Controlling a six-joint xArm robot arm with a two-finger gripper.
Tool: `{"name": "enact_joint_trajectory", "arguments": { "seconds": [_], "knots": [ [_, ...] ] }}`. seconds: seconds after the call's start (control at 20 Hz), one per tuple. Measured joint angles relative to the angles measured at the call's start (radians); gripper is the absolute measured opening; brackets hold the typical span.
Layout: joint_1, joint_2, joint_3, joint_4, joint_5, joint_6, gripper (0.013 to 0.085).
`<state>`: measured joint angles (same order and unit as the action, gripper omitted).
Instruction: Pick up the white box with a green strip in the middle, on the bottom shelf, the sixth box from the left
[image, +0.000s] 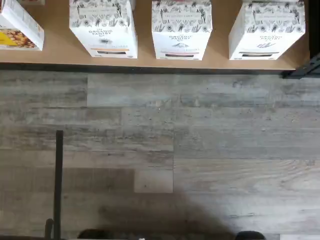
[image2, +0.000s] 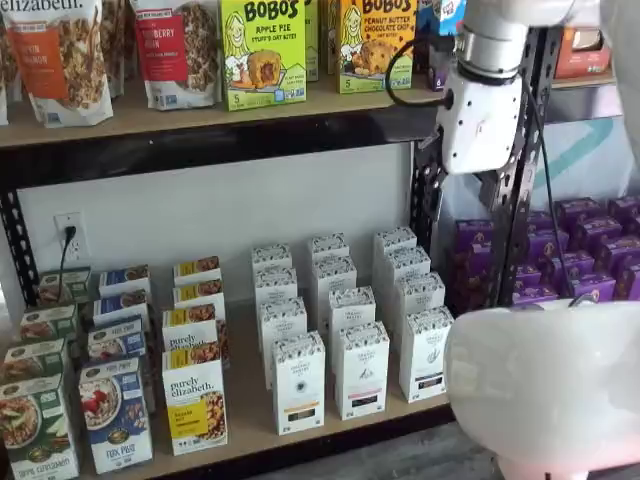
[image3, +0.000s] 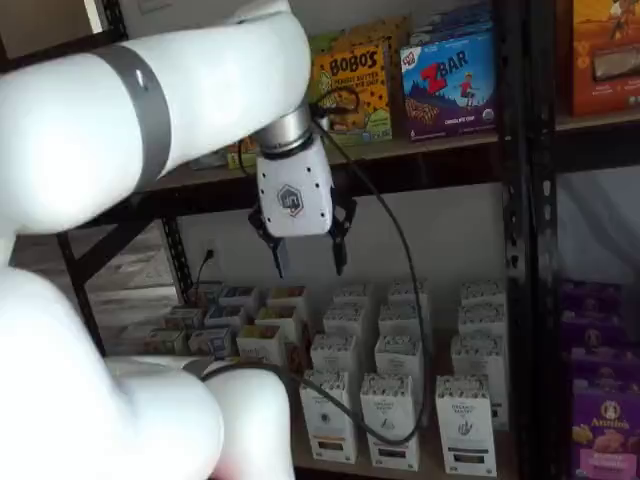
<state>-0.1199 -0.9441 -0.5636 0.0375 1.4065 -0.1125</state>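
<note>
Below claw (image3: 308, 258) (fingers apart), well apart: white box (image3: 465, 424).

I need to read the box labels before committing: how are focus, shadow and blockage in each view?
Wrist view: box fronts soft, small print unreadable; a dark shadow on the floor. In both shelf views the out-of-focus white arm blocks much of the frame; the open gripper looks sharp, and the white box stays unobstructed.

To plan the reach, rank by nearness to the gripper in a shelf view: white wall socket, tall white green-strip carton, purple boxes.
From the open gripper:
1. white wall socket, beside it on the wall.
2. tall white green-strip carton, lower, front row.
3. purple boxes, far side bay.
</note>
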Motion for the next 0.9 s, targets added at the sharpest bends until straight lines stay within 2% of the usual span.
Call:
{"name": "enact_joint_trajectory", "arguments": {
  "seconds": [0.2, 0.45, 0.75, 0.9],
  "knots": [
    [-0.017, 0.008, 0.067, 0.014, -0.093, -0.023, 0.085],
    [-0.032, 0.039, 0.125, 0.001, -0.186, -0.038, 0.085],
    [-0.022, 0.096, 0.195, -0.052, -0.306, -0.008, 0.085],
    [-0.021, 0.136, 0.224, -0.054, -0.354, -0.007, 0.085]
  ]
}}
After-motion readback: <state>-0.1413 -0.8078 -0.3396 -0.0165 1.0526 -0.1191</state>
